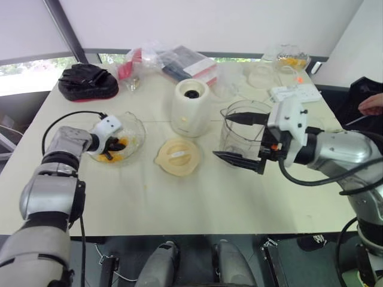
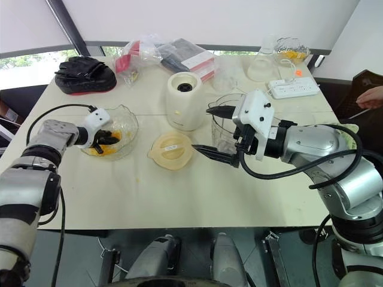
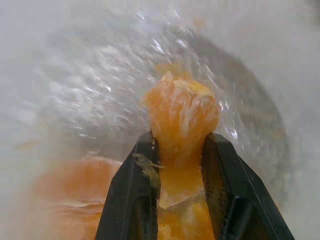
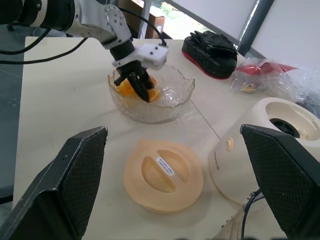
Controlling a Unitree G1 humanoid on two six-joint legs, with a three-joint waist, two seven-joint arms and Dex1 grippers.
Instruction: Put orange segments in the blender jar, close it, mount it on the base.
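My left gripper [image 1: 115, 145] reaches into the scalloped glass bowl [image 1: 139, 128] and is shut on one of the orange segments [image 3: 182, 120], which sticks out past the black fingers [image 3: 131, 200]. More orange segments [image 1: 108, 158] lie under it in the bowl. The clear blender jar [image 1: 242, 128] stands upright and uncovered at centre right, just right of the cream-white base [image 1: 190, 107]. The cream-yellow lid [image 1: 178, 156] lies flat in front of the base. My right gripper [image 1: 221, 136] hovers wide open at the jar's right side, holding nothing.
A black bag [image 1: 87, 82] and plastic packets [image 1: 167, 60] sit along the table's far edge. At the far right are clear containers [image 1: 263, 75], a dish of orange pieces [image 1: 292, 60] and a white power strip [image 1: 294, 92]. A person's hand [image 1: 372, 104] shows at the right edge.
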